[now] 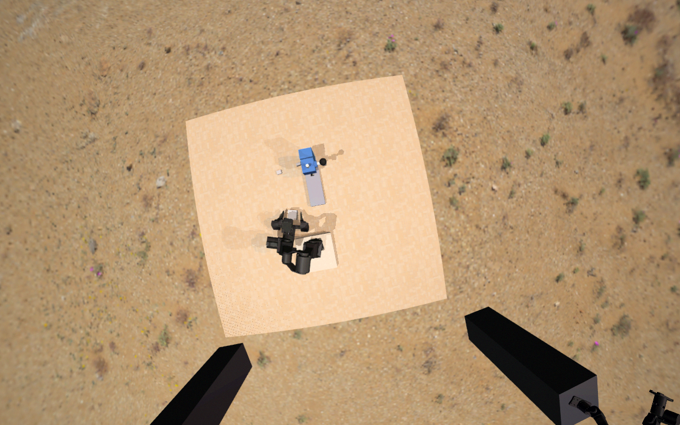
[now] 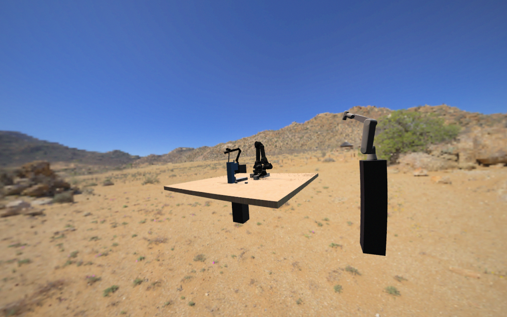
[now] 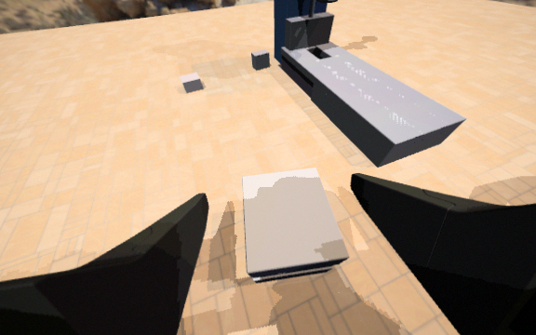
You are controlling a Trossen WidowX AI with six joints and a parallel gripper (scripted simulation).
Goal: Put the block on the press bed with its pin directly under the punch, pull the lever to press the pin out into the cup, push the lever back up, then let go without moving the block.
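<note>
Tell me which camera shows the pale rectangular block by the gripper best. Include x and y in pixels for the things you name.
The wrist view: the pale rectangular block [image 1: 292,213] [image 3: 291,219] appears large, between the spread black fingers [image 1: 301,216]. From the top it's tiny, partly covered; the exterior view doesn't show it clearly.

Arm Folded Low, Gripper Spread Wide

The black six-joint arm [image 1: 303,262] [image 2: 260,157] stands nearer the bottom-left corner of the surface than its top-right corner, as the top view shows it. Its links are bent back compactly, and the wrist [image 1: 287,240] reaches toward the surface's top edge. In the exterior view the upper links rise steeply to a high bend, then drop to a low forearm and hand.

The parallel-jaw gripper [image 1: 291,215] [image 3: 280,189] is open, with nothing gripped. Its two dark, tapering fingers stand well apart in the wrist view, one at each side, tips angled inward.
</note>
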